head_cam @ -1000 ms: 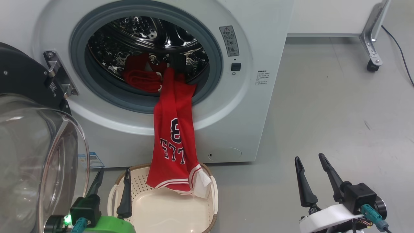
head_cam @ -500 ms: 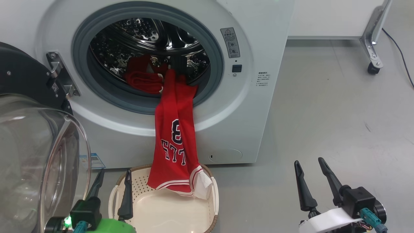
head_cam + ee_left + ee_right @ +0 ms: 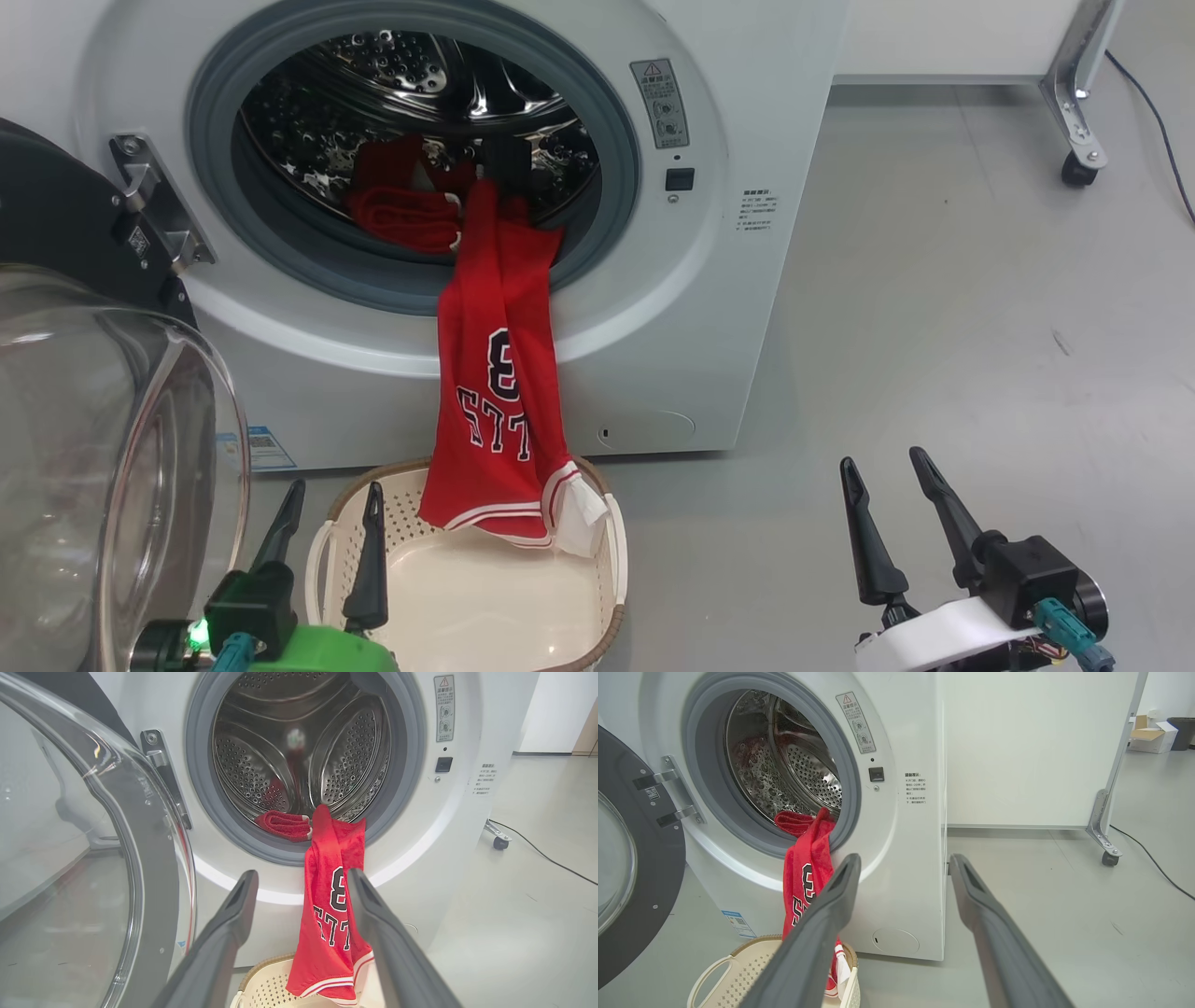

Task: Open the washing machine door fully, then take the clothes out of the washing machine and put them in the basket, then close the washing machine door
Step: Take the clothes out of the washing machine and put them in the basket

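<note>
The left gripper (image 3: 336,490) and the right gripper (image 3: 881,459) stand wide open, holding nothing. The red jersey (image 3: 495,401) hangs from the mouth of the washing machine (image 3: 728,308) into the basket (image 3: 611,560) below it. Perhaps a second garment (image 3: 401,210) lies inside. A low pull may tip the basket.

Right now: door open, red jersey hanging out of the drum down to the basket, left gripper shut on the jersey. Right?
Not quite. The left gripper is open and holds nothing; the head view shows its fingers spread, short of the red jersey. The rest stands: the washing machine door is open and the jersey hangs out of the drum down to the basket.
</note>
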Robot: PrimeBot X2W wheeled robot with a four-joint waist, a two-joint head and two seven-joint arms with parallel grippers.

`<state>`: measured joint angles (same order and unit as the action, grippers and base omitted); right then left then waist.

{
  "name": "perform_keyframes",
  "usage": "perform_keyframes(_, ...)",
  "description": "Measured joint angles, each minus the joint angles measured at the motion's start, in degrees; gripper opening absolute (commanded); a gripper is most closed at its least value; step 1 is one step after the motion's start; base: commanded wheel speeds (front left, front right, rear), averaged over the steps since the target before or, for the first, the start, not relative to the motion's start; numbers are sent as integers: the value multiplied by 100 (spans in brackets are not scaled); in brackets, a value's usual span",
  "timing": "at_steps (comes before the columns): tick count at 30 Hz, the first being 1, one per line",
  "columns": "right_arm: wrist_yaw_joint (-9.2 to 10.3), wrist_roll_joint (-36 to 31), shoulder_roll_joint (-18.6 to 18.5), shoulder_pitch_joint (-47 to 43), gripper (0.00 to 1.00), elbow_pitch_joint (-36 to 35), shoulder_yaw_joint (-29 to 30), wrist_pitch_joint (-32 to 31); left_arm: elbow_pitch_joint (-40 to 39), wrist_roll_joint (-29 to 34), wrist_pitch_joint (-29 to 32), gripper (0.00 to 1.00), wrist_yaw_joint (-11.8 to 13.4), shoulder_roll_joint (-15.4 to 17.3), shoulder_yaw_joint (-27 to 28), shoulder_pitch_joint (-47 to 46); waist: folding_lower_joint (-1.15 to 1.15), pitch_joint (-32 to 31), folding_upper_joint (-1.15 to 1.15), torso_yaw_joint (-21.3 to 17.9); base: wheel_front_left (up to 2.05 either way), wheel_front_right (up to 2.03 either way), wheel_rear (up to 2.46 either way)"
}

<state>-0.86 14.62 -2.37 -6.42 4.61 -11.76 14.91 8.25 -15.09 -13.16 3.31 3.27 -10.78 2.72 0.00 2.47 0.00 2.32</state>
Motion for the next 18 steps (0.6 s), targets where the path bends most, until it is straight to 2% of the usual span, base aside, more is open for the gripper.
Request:
perform_keyframes(9,0,-1,-1,110,100,-107,-132,0,5,0,155,100,-22,-1,-183,-51,0,336,0,-110,0,0,0)
perform_keyframes(18,0,-1,-8,453,100,-287,-300,0,172,-111,408,100,-256,-22,-416,-747,0,872,0,-295,0,0,0)
